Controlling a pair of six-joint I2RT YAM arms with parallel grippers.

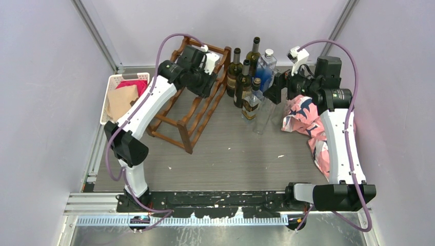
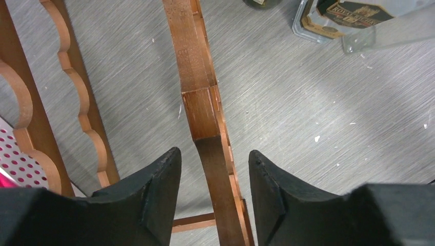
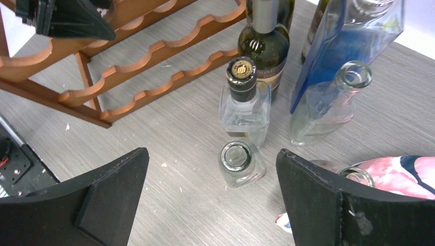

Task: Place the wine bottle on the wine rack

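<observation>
The dark reddish-brown wooden wine rack point(image 1: 191, 110) stands at the back left and holds no bottle; it also shows in the right wrist view point(image 3: 154, 56). Three dark wine bottles point(image 1: 243, 82) stand upright just right of it; all three show at least partly in the right wrist view point(image 3: 267, 48). My left gripper point(image 1: 206, 77) is open at the rack's top, and its fingers straddle a top rail point(image 2: 202, 110) without touching it point(image 2: 214, 152). My right gripper point(image 1: 274, 87) is open wide and empty above the bottle group point(image 3: 212, 152), over a small clear open bottle point(image 3: 238, 164).
A blue bottle point(image 1: 265, 69), a clear square bottle with a black cap point(image 3: 244, 102) and a clear round bottle point(image 3: 333, 102) stand among the wine bottles. A floral cloth point(image 1: 308, 125) lies at the right. A white basket point(image 1: 117, 79) with cloths sits left of the rack.
</observation>
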